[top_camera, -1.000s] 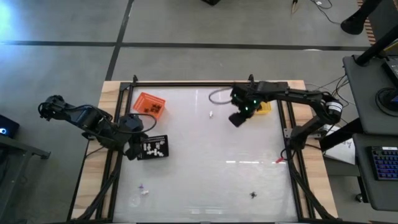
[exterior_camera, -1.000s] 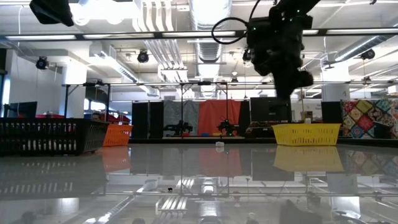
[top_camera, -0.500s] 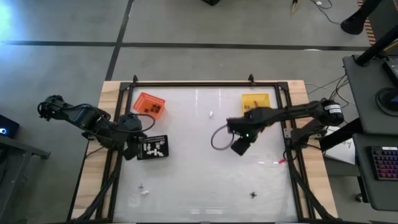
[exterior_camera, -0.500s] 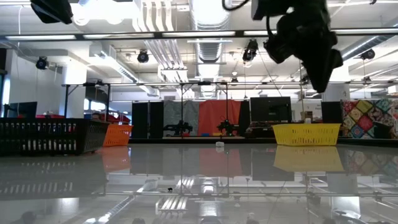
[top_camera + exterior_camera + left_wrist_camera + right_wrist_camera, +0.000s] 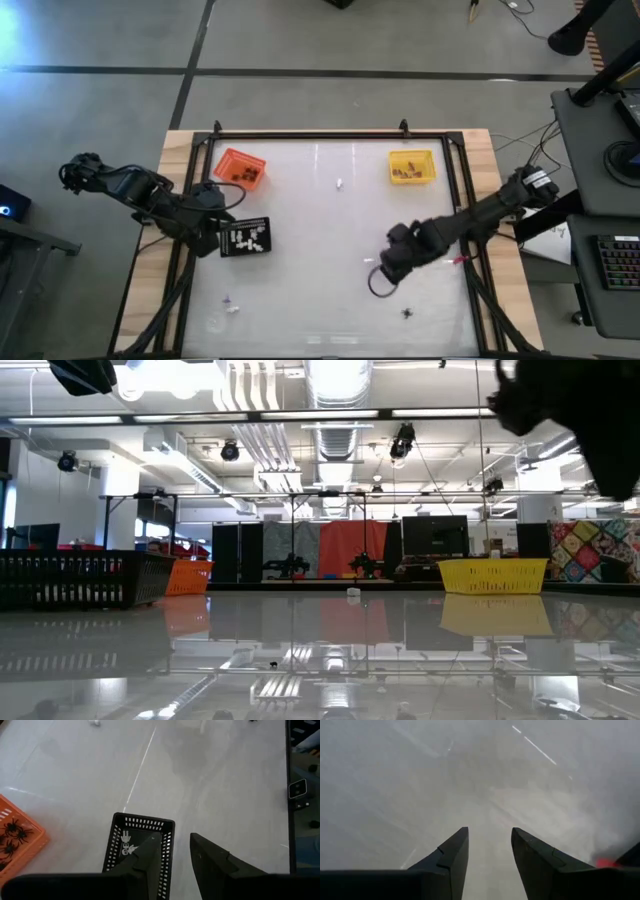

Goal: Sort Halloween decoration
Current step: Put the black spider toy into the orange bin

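While hovering with the right claw (image 5: 388,266) released and empty over the table's (image 5: 300,215) near right part, stands nearest the tiny black trinket (image 5: 407,313), just toward the near edge; left claw (image 5: 213,238), spread and empty over the black tray (image 5: 247,237), well apart.

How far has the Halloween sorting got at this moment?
Mostly done: black trinkets lie in the orange tray, white ones in the black tray, brownish ones in the yellow tray. Nothing is in hand: the right gripper is open and empty over bare table; the left gripper waits at the black tray. Left: strays near and.
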